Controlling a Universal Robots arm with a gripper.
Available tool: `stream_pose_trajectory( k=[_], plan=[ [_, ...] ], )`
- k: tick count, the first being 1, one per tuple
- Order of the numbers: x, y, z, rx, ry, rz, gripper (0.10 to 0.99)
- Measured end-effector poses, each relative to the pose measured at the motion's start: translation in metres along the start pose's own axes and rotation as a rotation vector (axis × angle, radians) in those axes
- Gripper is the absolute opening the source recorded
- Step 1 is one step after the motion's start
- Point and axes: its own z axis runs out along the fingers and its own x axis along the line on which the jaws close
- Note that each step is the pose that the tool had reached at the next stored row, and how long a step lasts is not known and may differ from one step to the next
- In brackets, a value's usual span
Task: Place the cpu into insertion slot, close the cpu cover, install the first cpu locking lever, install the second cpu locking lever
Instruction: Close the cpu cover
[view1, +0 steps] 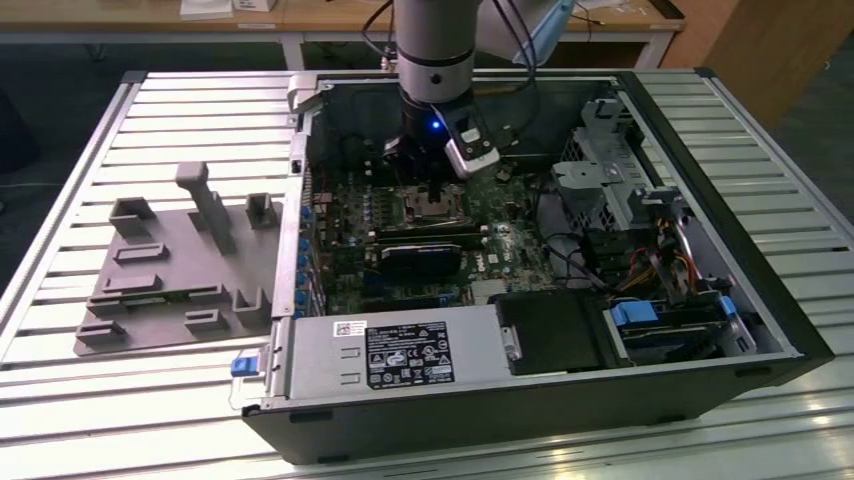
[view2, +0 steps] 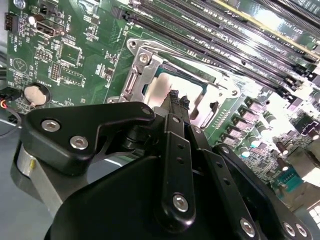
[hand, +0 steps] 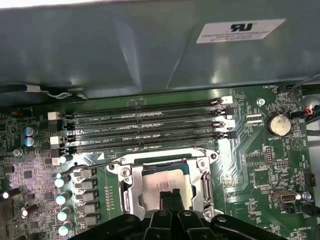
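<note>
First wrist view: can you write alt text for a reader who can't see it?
The gripper, its fingers close together, is poised right above the silver-topped cpu, which lies in the insertion slot of a green motherboard. Long black memory slots run between the slot and a grey case wall.

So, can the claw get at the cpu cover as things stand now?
Probably yes. The claw hangs right above the cpu cover, and nothing stands between them; the memory slots lie to one side, clear of its way.
</note>
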Motion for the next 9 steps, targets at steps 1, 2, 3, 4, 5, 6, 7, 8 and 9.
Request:
stream_pose_trajectory(
  k=[1,2,3,4,5,6,7,8,9],
  plan=[
    [0.0005,-0.0002,0.0003,0.000,0.0000,0.000,0.102],
    [0.0011,-0.0003,0.0006,0.000,0.0001,0.000,0.102],
    [0.0017,-0.0004,0.0011,0.000,0.0000,0.002,0.102],
    [0.0022,-0.0005,0.0015,0.000,0.0000,0.004,0.102],
    [0.0028,-0.0006,0.0017,0.001,-0.0002,0.008,0.102],
    [0.0037,-0.0007,0.0018,0.001,-0.0004,0.010,0.102],
    [0.0048,-0.0008,0.0019,0.001,-0.0006,0.011,0.102],
    [0.0060,-0.0010,0.0019,0.001,-0.0006,0.012,0.102],
    [0.0073,-0.0011,0.0019,0.001,-0.0006,0.013,0.102]
  ],
)
